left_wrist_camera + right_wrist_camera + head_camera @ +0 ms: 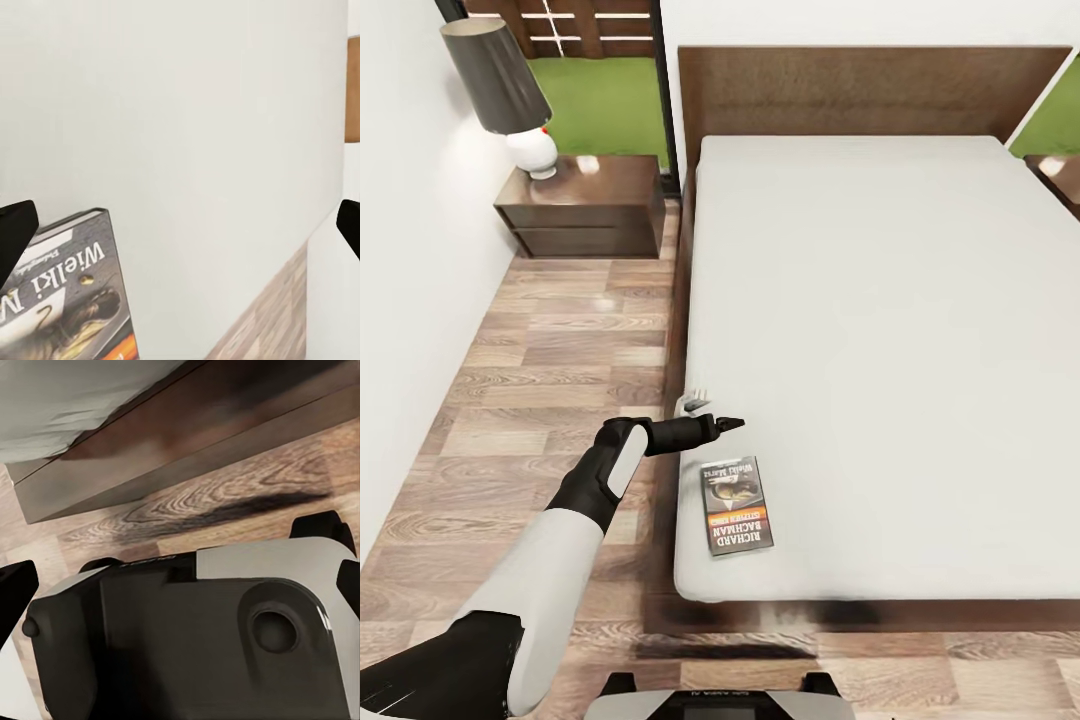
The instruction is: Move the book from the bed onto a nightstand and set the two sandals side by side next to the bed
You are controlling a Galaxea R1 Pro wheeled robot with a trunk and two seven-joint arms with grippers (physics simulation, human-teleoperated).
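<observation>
The book is seen lying flat and face up on the bed, close to the near left corner of the mattress and just short of the jaws of the left gripper, which are held apart above the mattress edge with nothing between them. In the left wrist view the book is shown low and to one side of the open jaws rather than between them, so a closing made from here is judged likely to catch only air or a corner. A thin paperback lying flat on a soft mattress offers little edge to grip; it could be pushed along or nudged off the near edge onto the floor if the jaws are brought down off centre. Beyond the jaws, along the wall, the nightstand is partly taken up by a lamp, and a careless placement could knock it or leave the book overhanging. In the right wrist view the robot's base and the bed frame are shown; the right jaws are open. No sandals are pictured.
</observation>
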